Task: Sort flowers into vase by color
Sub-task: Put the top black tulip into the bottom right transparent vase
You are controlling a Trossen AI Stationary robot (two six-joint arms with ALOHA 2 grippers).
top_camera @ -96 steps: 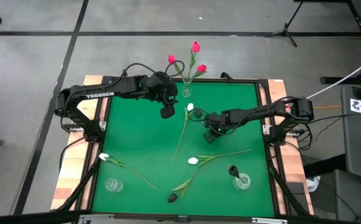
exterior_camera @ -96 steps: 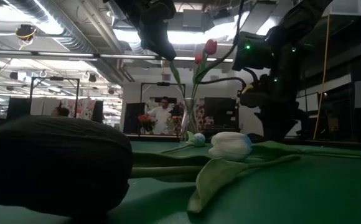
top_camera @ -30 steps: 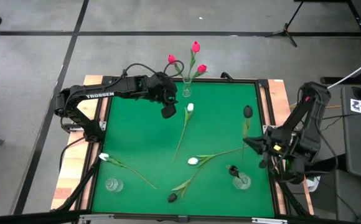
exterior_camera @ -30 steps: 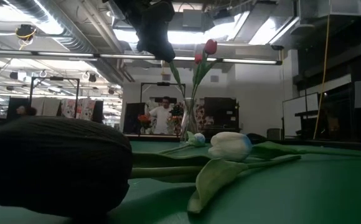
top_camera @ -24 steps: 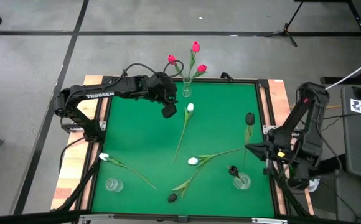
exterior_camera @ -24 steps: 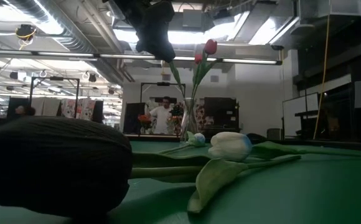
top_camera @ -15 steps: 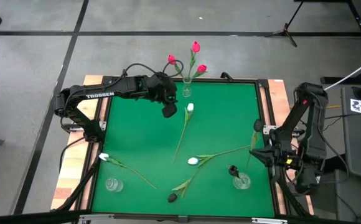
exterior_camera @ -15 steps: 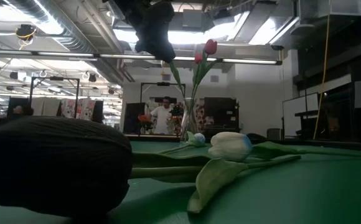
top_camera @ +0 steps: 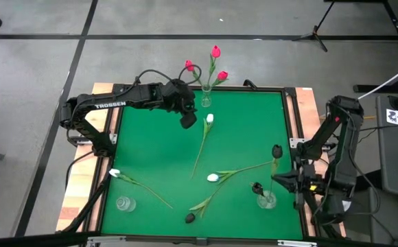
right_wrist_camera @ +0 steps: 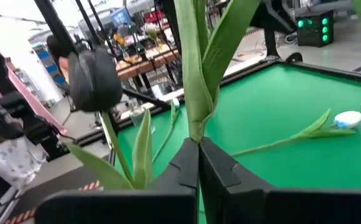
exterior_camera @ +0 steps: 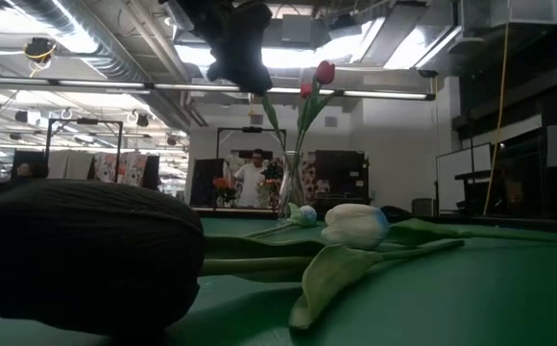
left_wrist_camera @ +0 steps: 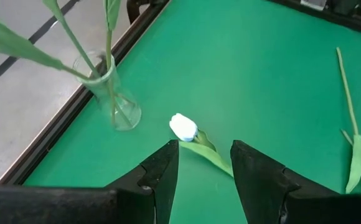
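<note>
Right claw (right_wrist_camera: 198, 149) is clamped shut on the stem of a black tulip (top_camera: 276, 150), just inside the desk's right edge, toward the front right corner. From the fingers the stem runs toward the back edge, with the bud at the far end, so we judge the long axis lies roughly along that right edge, tilted up. The front vase (top_camera: 266, 200) stands just beside this claw, slightly nearer the front edge. It already holds one black tulip (top_camera: 256, 186). We think the move turns on getting the stem's free end over that mouth, and the right arm is by far the nearer.

Left claw (left_wrist_camera: 203, 155) hangs half open and empty near the back edge, over a white tulip (left_wrist_camera: 183, 127) lying just beside the back vase (top_camera: 206, 99).

Counting outward:
- **Black:** three, with one held, one in the front vase and one lying at the front edge (top_camera: 190, 218).
- **White:** three, all lying on the desk.
- **Pink-red:** three, all in the back vase.
- **Vases:** three, the last empty at the front left corner (top_camera: 123, 204).
</note>
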